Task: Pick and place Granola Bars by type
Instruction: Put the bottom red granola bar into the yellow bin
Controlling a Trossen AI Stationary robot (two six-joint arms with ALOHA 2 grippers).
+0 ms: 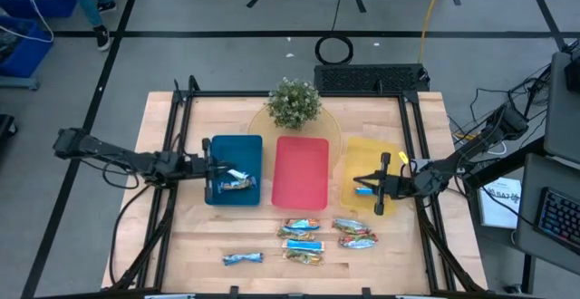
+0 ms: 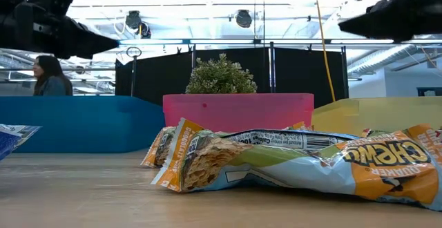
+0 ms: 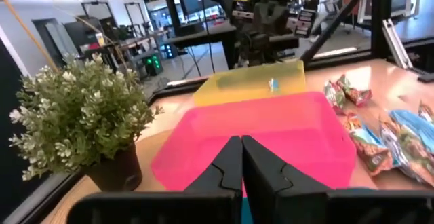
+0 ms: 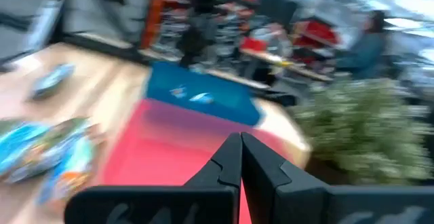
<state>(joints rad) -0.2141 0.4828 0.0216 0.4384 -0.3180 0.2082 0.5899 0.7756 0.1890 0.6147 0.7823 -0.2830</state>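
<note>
The wooden table [image 1: 181,236] carries three flat rectangular trays, blue [image 1: 234,149], red [image 1: 301,170] and yellow [image 1: 367,159]. Shiny crinkled granola bars [image 1: 317,236] lie near its front edge (two in the blue tray). The left gripper [image 1: 210,168] over blue and the right gripper [image 1: 379,184] over yellow are closed and empty.

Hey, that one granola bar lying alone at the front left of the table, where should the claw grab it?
Grip the lone granola bar across its narrow middle, coming straight down from above: it lies flat on the table, long side left-right, with clear space around.

Three trays [image 1: 300,171] – roughly nine Granola Bars [image 1: 301,244] – one plant [image 1: 294,102].
</note>
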